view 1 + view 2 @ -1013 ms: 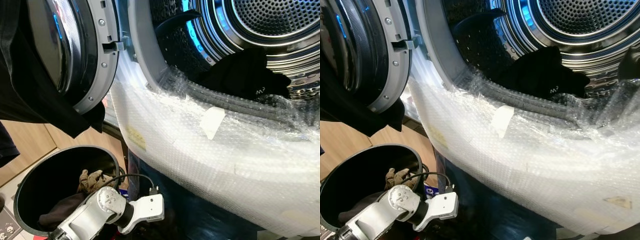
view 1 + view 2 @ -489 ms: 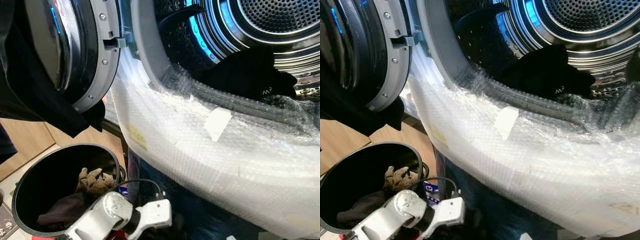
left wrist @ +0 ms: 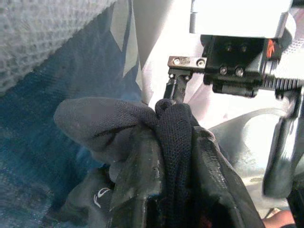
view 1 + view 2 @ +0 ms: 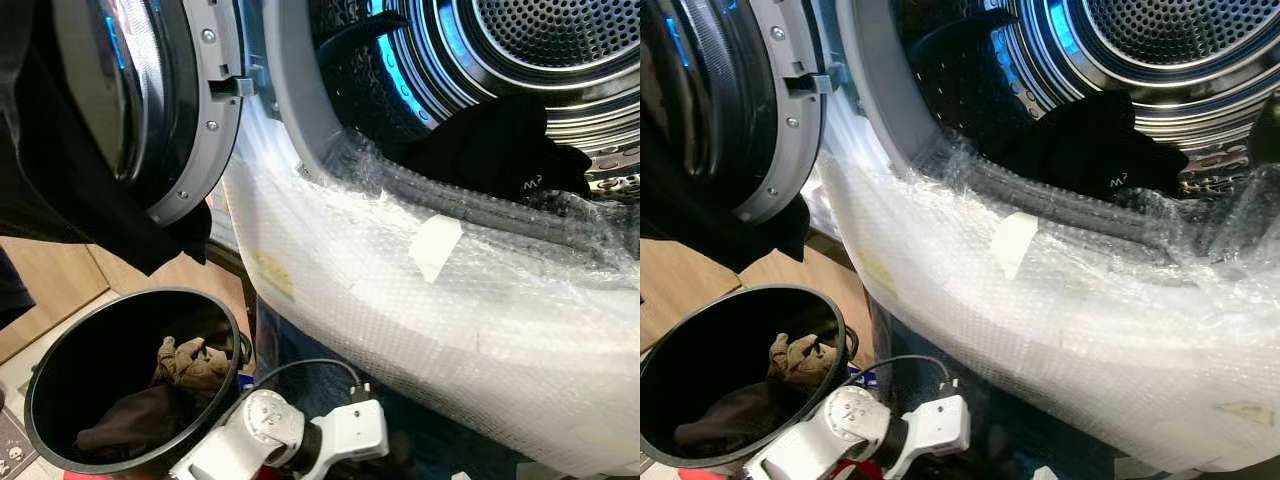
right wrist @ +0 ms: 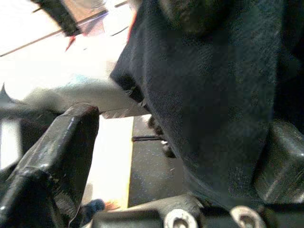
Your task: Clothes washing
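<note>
Since a second ago the left arm [image 4: 262, 440] has slid rightward from the bucket [image 4: 60, 350] toward the base of the washing machine [image 4: 420, 300]. The left gripper [image 3: 164, 156] has its fingers pinched on a dark cloth [image 3: 173, 142], bunched lengthwise between them, low beside the machine. The right gripper's [image 5: 156, 118] fingers stand spread around dark fabric [image 5: 213, 85].

A round black bin [image 4: 60, 380] stands on the wooden floor [image 4: 60, 290] beside the washing machine [image 4: 420, 300]. Some clothes [image 4: 185, 365] lie inside the bin.
</note>
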You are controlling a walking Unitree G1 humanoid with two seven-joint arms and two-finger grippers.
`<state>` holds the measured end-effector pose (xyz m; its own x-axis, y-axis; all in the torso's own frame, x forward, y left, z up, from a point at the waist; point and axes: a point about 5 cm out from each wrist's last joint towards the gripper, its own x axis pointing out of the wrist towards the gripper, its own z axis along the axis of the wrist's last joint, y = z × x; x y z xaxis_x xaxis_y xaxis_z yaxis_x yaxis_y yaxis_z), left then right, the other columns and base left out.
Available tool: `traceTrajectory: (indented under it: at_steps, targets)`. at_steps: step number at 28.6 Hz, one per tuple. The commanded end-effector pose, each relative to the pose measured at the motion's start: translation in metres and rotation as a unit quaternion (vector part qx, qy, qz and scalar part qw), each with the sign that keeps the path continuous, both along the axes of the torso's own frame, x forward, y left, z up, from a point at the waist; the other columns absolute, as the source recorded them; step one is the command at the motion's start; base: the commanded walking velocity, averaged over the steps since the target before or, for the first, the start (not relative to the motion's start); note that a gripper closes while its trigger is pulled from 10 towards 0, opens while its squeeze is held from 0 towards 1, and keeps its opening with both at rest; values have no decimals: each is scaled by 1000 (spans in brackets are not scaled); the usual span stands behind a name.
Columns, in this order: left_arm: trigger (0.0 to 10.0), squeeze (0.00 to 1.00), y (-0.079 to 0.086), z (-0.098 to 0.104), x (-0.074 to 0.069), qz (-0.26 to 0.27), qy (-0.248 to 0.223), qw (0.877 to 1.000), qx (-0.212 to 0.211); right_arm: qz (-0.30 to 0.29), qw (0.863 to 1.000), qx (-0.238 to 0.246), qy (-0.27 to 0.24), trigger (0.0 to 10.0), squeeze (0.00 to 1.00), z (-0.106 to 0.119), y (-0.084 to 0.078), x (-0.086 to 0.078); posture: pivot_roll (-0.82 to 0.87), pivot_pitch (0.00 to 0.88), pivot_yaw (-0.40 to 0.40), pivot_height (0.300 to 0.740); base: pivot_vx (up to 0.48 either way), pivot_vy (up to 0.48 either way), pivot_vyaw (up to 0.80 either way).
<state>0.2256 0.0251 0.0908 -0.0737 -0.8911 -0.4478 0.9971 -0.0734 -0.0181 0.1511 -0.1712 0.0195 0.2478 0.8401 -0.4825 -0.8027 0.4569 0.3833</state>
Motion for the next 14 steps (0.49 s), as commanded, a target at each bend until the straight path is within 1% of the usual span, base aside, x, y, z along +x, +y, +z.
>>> traceTrajectory:
  at_steps: [1, 2, 4, 5, 8, 12, 13, 14]
  targets:
    - [0, 0, -7, 7, 2, -4, -14, 1000, -15, -16, 1000, 0, -15, 10000, 953, 3, 5, 7, -96, 2, -19, 740, 0, 0, 0]
    - [0, 0, -9, 8, 3, -2, -17, 1000, -19, -29, 999, 0, -20, 10000, 0, 5, 8, 10, -96, 2, -19, 740, 0, 0, 0]
    - [0, 0, -12, 10, 5, 10, -32, 999, -24, -31, 999, 0, -10, 10000, 0, 3, 11, 9, -87, 0, -23, 740, 0, 0, 0]
    - [0, 0, -15, 11, 8, 21, -44, 998, -26, -37, 999, 9, -2, 10000, 0, 3, 14, 7, -84, 0, -21, 740, 0, 0, 0]
    - [0, 0, -16, 11, 10, 30, -45, 998, -28, -52, 999, 12, -1, 10000, 0, 3, 15, 8, -84, 0, -21, 740, 0, 0, 0]
    - [0, 0, -18, 14, 10, 32, -50, 998, -38, -83, 995, 54, 12, 10000, 0, 8, 23, 8, -89, 0, -14, 740, 0, 0, 0]
    - [0, 0, -18, 14, 10, 32, -50, 998, -38, -83, 995, 54, 12, 10000, 0, 8, 23, 8, -89, 0, -14, 740, 0, 0, 0]
    - [0, 0, -19, 14, 10, 32, -52, 997, -38, -89, 994, 64, 18, 10000, 0, 9, 25, 7, -95, 0, -12, 740, 0, 0, 0]
